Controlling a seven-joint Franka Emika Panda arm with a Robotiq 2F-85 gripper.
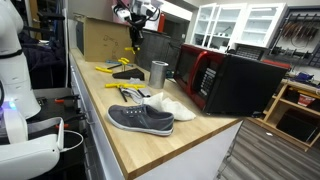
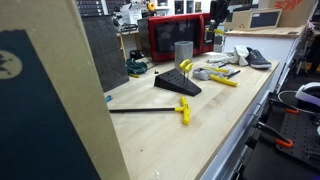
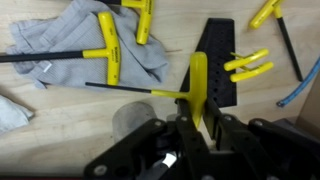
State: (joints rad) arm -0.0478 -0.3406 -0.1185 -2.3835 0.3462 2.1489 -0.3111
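The wooden workbench (image 1: 200, 135) fills most of what I see, running from the lower middle of the frame toward the upper left. On its right side sits the red and black microwave (image 1: 235, 80), and a cardboard box (image 1: 100, 38) stands at the far end. A grey shoe (image 1: 140, 118) lies at the centre of the exterior view, with a metal cup (image 1: 158, 72) upright behind it.

In the wrist view a crumpled grey cloth (image 3: 70, 35) takes the upper left, with two yellow T-handle keys lying on it. The black rack (image 3: 222, 50) is at upper centre right, with two more yellow handles sticking out of its right side.

My gripper (image 3: 198, 120) is at the bottom centre of the wrist view. Its jaws are drawn narrow and clamped on the yellow grip of a T-handle hex key (image 3: 198, 75). The handle runs up the frame between the fingers, and the thin dark shaft points off to the left. In an exterior view the key hangs under the tool at the upper middle, well above the bench.

I judge the key to be light and stiff: a steel shaft with a hard plastic handle. The smooth handle could twist in the jaws, so the best hold is across its middle, right where the shaft joins. The long shaft could also swing or snag on the rack.
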